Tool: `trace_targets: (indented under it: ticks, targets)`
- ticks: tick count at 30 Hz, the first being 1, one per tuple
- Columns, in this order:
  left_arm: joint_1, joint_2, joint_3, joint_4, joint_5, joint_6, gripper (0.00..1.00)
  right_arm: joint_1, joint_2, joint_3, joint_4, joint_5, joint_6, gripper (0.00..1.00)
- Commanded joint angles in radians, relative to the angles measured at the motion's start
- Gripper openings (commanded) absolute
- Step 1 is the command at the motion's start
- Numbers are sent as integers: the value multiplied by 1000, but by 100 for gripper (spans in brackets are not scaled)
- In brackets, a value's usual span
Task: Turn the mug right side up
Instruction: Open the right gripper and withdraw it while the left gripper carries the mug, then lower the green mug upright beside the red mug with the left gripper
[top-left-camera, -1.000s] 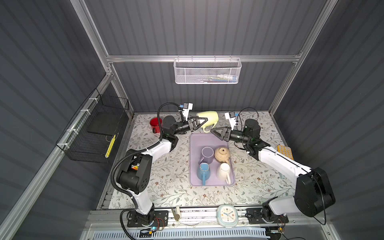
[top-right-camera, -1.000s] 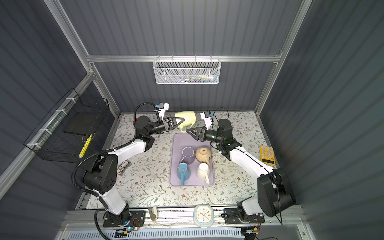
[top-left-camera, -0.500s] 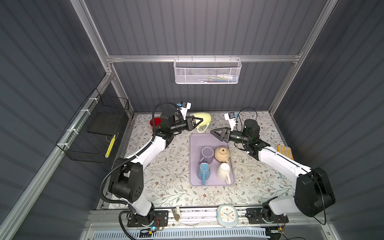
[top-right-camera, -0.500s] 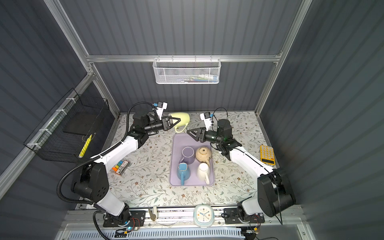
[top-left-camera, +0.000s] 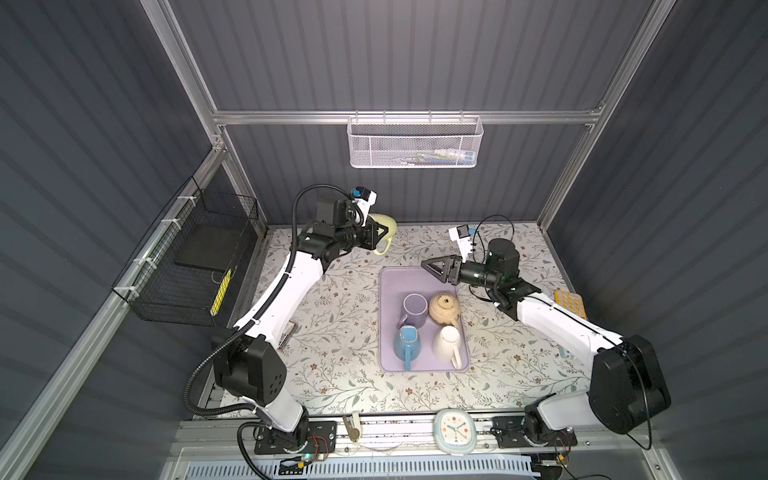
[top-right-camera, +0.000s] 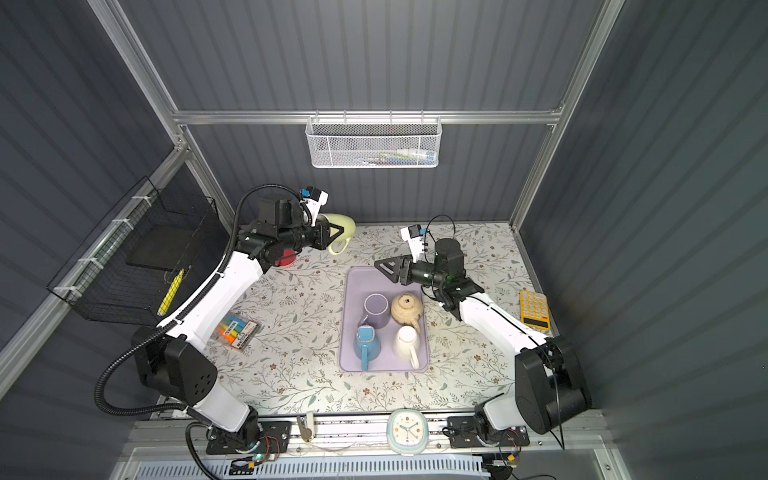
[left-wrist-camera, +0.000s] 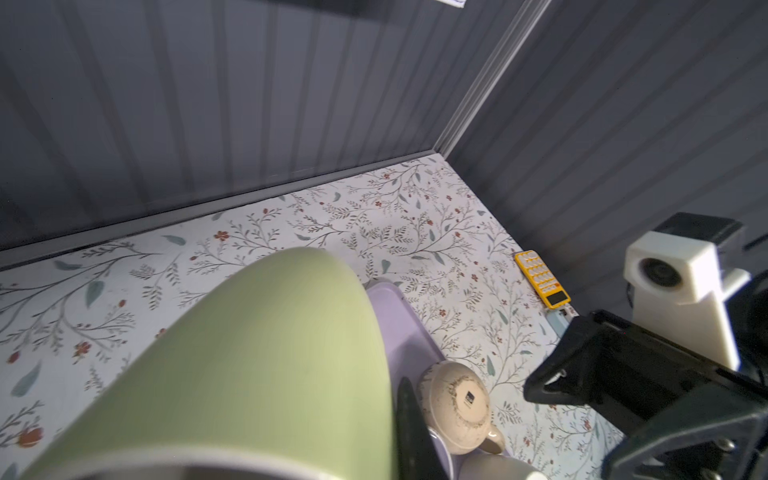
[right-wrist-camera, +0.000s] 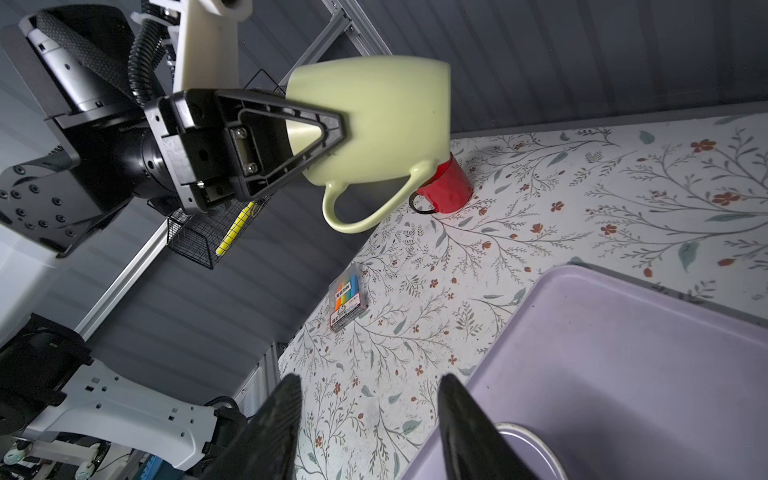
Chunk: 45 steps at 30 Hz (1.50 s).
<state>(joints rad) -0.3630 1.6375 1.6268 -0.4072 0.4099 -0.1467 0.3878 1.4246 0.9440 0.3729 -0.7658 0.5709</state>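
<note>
A pale green mug (top-left-camera: 385, 220) (top-right-camera: 348, 225) (right-wrist-camera: 382, 120) hangs in the air over the table's back left, lying on its side with its handle hanging down. My left gripper (top-left-camera: 380, 235) (top-right-camera: 334, 232) is shut on its rim, with one finger across the outer wall. In the left wrist view the mug (left-wrist-camera: 270, 353) fills the foreground and its base points away from the gripper. My right gripper (top-left-camera: 426, 264) (top-right-camera: 379, 264) (right-wrist-camera: 368, 380) stands open and empty at the back edge of the lilac tray (top-left-camera: 383, 291), pointing toward the mug.
On the tray stand a purple mug (top-left-camera: 415, 308), an upturned beige pot (top-left-camera: 444, 309), a blue mug (top-left-camera: 405, 343) and a white mug (top-left-camera: 446, 343). A red cup (top-right-camera: 284, 259) sits under the left arm. Markers (top-right-camera: 237, 328) lie at the left, a yellow calculator (top-right-camera: 534, 309) at the right.
My left arm has moved toward the back left, taking the green mug away from the right gripper. The right arm has hardly moved.
</note>
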Motion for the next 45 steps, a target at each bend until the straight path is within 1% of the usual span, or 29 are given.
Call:
trace_targets:
  ticks: [1,2,3,6,11,16,23,28,33,37,45]
  targets:
    - [17,39,71,-101,-73,78,0,-6,7,-12,2,8,-14,55]
    - [21,51,88,-121,-72,85,0,-6,7,-14,3,8,-13,55]
    - [22,61,105,-139,-111,92,0,-7,6,-17,2,8,-13,55]
    - [27,99,170,-209,-149,121,0,-7,2,-27,6,12,-12,55]
    - [28,162,249,-294,-271,161,0,-9,13,-42,27,14,2,55]
    - [30,242,337,-367,-377,201,0,-9,6,-47,-1,31,-15,56]
    - [52,355,475,-427,-402,229,0,-18,-15,-88,-14,53,-21,56]
    - [56,452,599,-520,-413,252,0,-21,-19,-105,-28,64,-31,56]
    - [57,497,635,-560,-442,271,0,-23,-10,-108,-19,65,-26,56]
    - [58,544,695,-600,-477,285,0,-23,1,-113,-4,64,-19,56]
    - [58,592,724,-591,-514,303,0,-23,7,-126,3,68,-14,56]
